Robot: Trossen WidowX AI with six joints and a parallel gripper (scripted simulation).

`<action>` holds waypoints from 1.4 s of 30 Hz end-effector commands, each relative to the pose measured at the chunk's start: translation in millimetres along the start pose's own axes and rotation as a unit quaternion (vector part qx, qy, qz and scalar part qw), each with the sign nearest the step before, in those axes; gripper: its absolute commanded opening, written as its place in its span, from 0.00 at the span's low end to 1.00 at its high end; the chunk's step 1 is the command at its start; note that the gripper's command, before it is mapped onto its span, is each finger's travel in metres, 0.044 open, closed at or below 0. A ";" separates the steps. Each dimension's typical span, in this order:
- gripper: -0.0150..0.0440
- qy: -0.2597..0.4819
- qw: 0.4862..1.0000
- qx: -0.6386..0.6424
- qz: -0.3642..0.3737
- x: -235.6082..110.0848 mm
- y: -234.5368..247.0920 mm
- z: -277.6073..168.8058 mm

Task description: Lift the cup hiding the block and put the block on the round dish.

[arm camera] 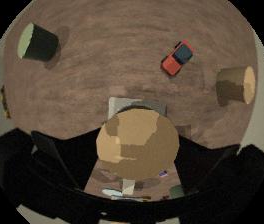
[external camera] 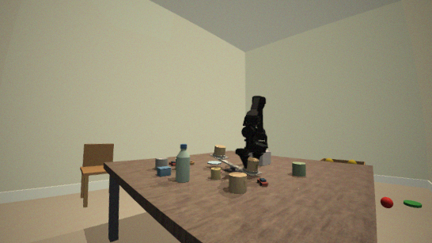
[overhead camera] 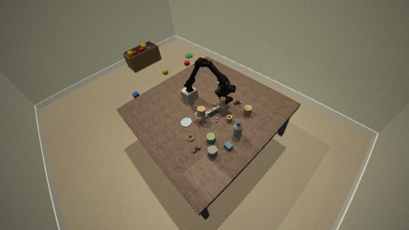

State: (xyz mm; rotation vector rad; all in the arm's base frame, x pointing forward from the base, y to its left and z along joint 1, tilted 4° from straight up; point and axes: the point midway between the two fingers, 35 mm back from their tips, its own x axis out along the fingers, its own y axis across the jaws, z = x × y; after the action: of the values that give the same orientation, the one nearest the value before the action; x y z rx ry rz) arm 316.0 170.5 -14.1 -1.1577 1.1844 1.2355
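Two tan cups stand on the ends of a small grey balance (overhead camera: 210,111) (external camera: 229,165) in the middle of the table. My gripper (overhead camera: 223,101) (external camera: 252,163) (arm camera: 137,131) is down around the cup (overhead camera: 222,101) (external camera: 252,165) (arm camera: 136,144) on the end farther from the dish. Its fingers stand open on either side of the cup, close to its wall. The other cup (overhead camera: 201,111) (external camera: 220,149) stands untouched on the opposite end. The pale round dish (overhead camera: 186,122) (external camera: 214,162) lies flat on the table beyond that cup. A blue block is in view.
A red and blue toy car (overhead camera: 237,102) (external camera: 262,181) (arm camera: 176,58) and a tan cylinder (overhead camera: 247,109) (external camera: 237,182) (arm camera: 235,84) lie close by. A green cylinder (external camera: 299,168) (arm camera: 39,42), a bottle (overhead camera: 237,129) (external camera: 182,164) and other small items stand around.
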 end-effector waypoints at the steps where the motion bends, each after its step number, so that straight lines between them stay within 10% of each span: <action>1: 0.86 -0.001 1.000 0.002 0.003 1.6 1.9 -0.1; 9: 0.77 -0.001 1.000 0.002 0.003 1.6 1.9 -0.1; 21: 0.25 -0.001 1.000 0.002 0.003 -8.5 -0.2 0.9; 42: 0.25 -0.001 1.000 0.002 0.003 -34.3 -3.9 2.7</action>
State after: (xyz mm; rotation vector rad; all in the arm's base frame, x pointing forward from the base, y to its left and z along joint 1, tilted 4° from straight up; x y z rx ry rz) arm 315.8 169.2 10.9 -1.1493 1.2070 1.2439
